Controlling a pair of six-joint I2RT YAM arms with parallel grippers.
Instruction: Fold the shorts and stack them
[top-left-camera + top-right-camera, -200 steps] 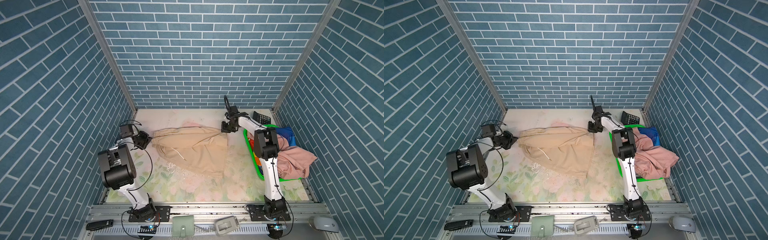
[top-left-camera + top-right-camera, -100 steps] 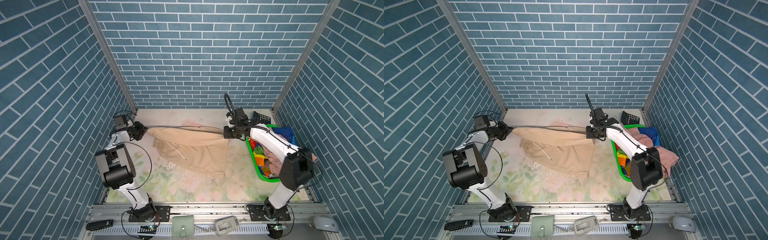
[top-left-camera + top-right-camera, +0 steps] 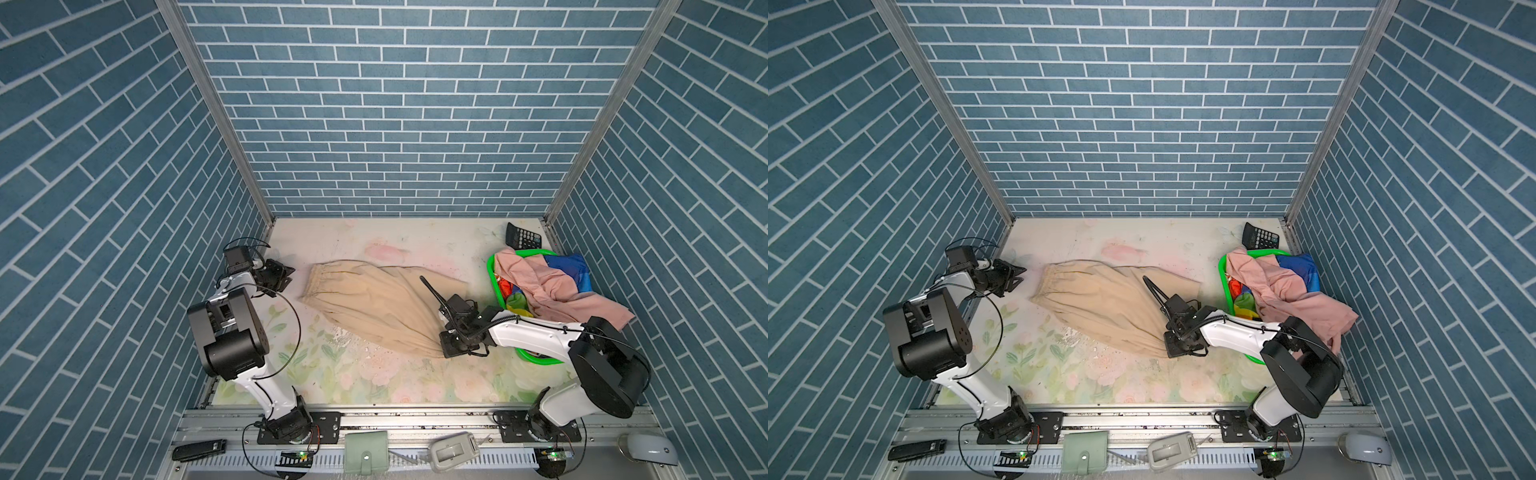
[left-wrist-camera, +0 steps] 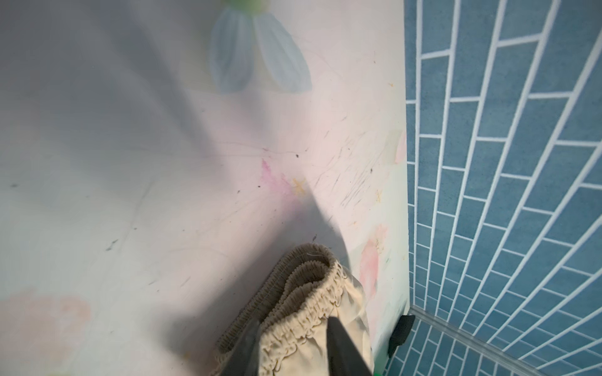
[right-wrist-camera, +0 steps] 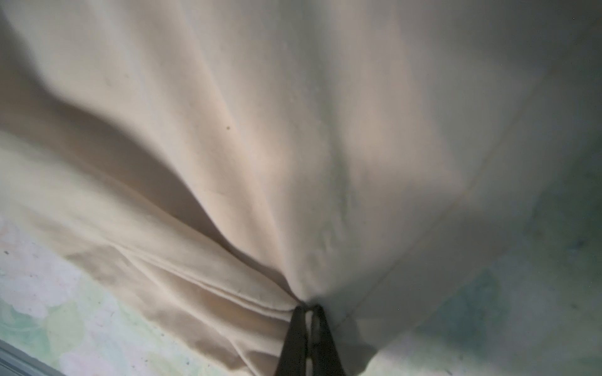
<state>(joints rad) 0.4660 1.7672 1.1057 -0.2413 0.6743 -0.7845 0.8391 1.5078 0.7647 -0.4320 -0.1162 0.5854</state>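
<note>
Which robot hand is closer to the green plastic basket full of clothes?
Right. The right hand pinches the beige cloth shorts just beside the green plastic mesh basket. The left hand is open past the shorts' waistband, across the table from it.

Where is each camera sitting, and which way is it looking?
Top views: high over the front edge, looking down at the table, the beige shorts, the left arm and the right arm.
Left wrist: on the left arm, looking past the open left gripper at the waistband and blue wall.
Right wrist: on the right arm, looking along the shut right gripper pinching the beige shorts.
Shared: every view shows the beige shorts.
</note>
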